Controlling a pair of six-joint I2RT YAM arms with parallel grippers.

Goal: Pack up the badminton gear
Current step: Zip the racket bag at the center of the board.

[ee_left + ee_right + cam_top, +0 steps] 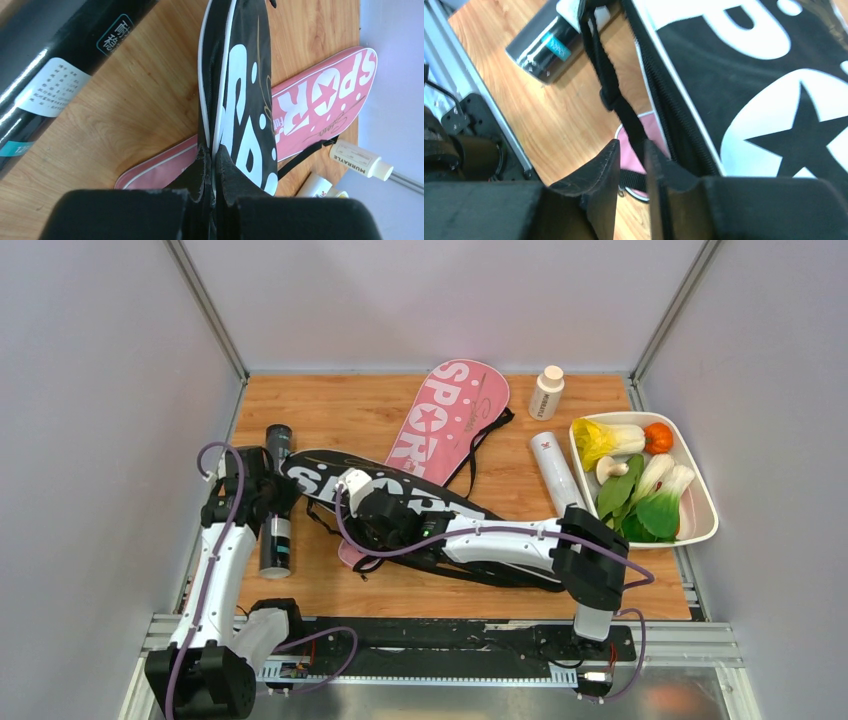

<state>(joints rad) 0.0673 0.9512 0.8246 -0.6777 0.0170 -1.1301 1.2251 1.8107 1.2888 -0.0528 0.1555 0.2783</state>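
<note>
Black bag [315,478], its middle out of sight beneath right arm [500,540]

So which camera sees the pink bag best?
The top view: the pink bag shows nearly whole, crossed by the black bag. Left wrist sees part behind it; right wrist only a pink sliver.

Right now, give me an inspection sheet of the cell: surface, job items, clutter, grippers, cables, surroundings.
Surface: wooden tabletop, no damage seen.
Job's things: black SPORT bag lying across pink SPORT bag; black tube at left, white tube at right.
Clutter: white bottle with beige cap; white tray of toy vegetables.
Grippers: left gripper shut on the black SPORT bag's edge; right gripper partly open, black strap between its fingers.
Cables: purple cables along both arms, none seen snagged.
Surroundings: grey walls on three sides.
</note>
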